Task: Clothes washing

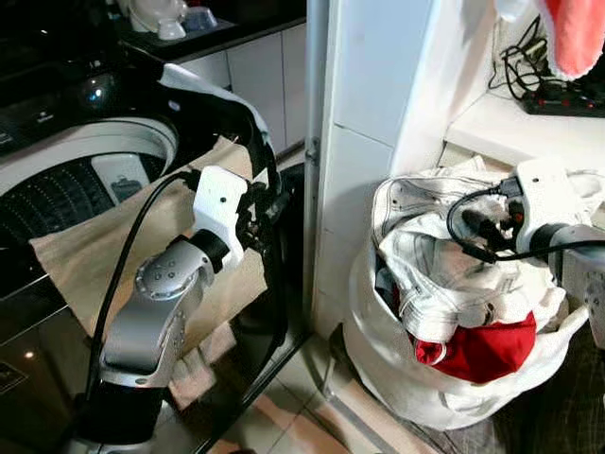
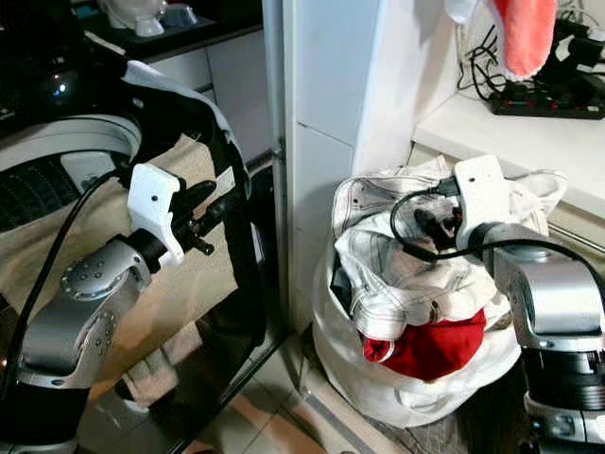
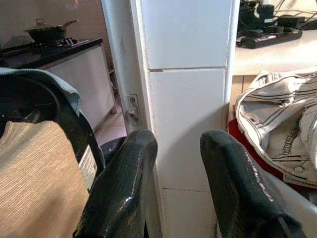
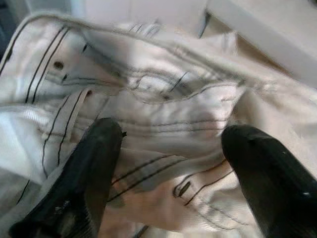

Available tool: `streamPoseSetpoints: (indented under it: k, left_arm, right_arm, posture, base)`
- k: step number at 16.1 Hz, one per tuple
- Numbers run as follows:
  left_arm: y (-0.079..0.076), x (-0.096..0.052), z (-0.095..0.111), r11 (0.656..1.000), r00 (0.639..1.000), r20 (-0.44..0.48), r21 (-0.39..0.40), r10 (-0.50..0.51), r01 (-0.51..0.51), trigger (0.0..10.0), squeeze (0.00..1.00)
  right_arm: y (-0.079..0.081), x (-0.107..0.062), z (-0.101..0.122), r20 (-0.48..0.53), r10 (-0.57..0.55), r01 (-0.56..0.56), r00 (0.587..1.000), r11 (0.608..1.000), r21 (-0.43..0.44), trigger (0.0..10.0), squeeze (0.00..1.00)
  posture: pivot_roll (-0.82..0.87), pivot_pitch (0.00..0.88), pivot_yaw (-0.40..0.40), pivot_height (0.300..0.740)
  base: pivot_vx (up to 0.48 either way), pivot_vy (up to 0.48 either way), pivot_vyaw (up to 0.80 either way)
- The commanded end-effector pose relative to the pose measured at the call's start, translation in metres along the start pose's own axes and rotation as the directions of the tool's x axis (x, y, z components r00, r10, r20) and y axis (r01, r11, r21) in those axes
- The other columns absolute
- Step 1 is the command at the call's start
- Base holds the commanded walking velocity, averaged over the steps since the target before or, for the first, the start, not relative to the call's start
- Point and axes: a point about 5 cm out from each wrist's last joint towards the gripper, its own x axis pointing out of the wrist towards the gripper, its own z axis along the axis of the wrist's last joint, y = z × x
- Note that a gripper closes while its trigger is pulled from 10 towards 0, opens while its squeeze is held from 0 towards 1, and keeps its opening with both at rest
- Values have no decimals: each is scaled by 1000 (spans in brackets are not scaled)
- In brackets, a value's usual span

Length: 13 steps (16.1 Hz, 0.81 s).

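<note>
Right gripper [image 4: 166,148] is over the laundry bag [image 1: 416,388], fingers spread wide, nothing between them. Right wrist view: the white trousers [image 4: 163,99] with dark stitching sit directly ahead of and between the two fingers [image 4: 94,163]; contact with the fabric can't be confirmed, picture is a bit blurred. In the head views the same gripper [image 2: 437,225] sits at the top of the pile, at the trousers' upper folds.

Under the trousers, lower in the bag and below the right gripper: a red garment [image 1: 487,348], partly covered by the white one. Bag stands on the floor against the white wall panel [image 1: 364,142].

Left gripper [image 1: 267,210] is held up beside the washing machine [image 1: 85,161], well apart from the bag. Fingers parted, holding nothing; left wrist view shows a clear gap between them [image 3: 124,193] with the white panel straight ahead. A beige cloth [image 1: 95,255] hangs over the machine's rim, behind and below the left gripper. A light blue-grey cloth drapes over the machine's edge just above and beside that gripper; touching or not, can't tell.

Beyond the right gripper, on the white shelf [image 1: 501,123] above the bag: a black power strip [image 1: 562,95] with cables. Something pink [image 1: 575,33] hangs above the shelf.

Far side of the left gripper, in its wrist view: a dark pan [image 3: 47,32] on a counter.
</note>
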Motion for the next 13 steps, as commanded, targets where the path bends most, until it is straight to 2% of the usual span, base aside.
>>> streamPoseSetpoints:
  k: [1, 2, 3, 5, 6, 7, 8, 13]
  left_arm:
    - [0, 1, 9, 1000, 999, 27, 22, -22, 22, 10000, 0]
    - [-1, 1, 9, 999, 999, 26, 20, -33, 32, 10000, 0]
    - [-2, 2, 9, 998, 999, 21, 29, -49, 48, 10000, 0]
    - [-2, 5, 12, 998, 998, 23, 39, -59, 58, 10000, 0]
    - [-2, 6, 12, 997, 998, 22, 45, -57, 56, 10000, 0]
    - [-2, 6, 12, 997, 998, 19, 50, -52, 51, 10000, 0]
    - [-1, 6, 11, 998, 999, 13, 55, -42, 41, 10000, 0]
    - [1, 6, 8, 998, 1000, -1, 61, -11, 11, 10000, 0]
  right_arm:
    - [1, 4, -7, -46, 14, -14, 999, 1000, -3, 10000, 1000]
    - [1, 6, -10, -58, 19, -19, 998, 1000, -7, 10000, 1000]
    - [1, 12, -18, -93, 24, -25, 995, 1000, -17, 10000, 0]
    - [1, 22, -29, -134, 35, -41, 990, 998, -44, 10000, 0]
    - [1, 24, -31, -139, 43, -47, 989, 999, -26, 10000, 0]
    - [-1, 25, -32, -142, 39, -41, 989, 999, -10, 2039, 0]
    - [-2, 26, -33, -142, 36, -37, 989, 999, -4, 0, 0]
    - [-3, 28, -34, -140, 54, -54, 989, 999, -1, 0, 0]
  posture:
    - [-37, 0, 18, 740]
    - [-37, 0, 18, 740]
    - [-40, 0, 30, 740]
    - [-34, 0, 29, 740]
    - [-32, 0, 29, 740]
    - [-31, 0, 27, 740]
    - [-30, 0, 27, 740]
    - [-32, 0, 27, 740]
  base:
    - [0, 0, 0]
    - [0, 0, 0]
    - [0, 0, 0]
    - [0, 0, 0]
    - [0, 0, 0]
    - [0, 0, 0]
    - [0, 0, 0]
    - [0, 0, 0]
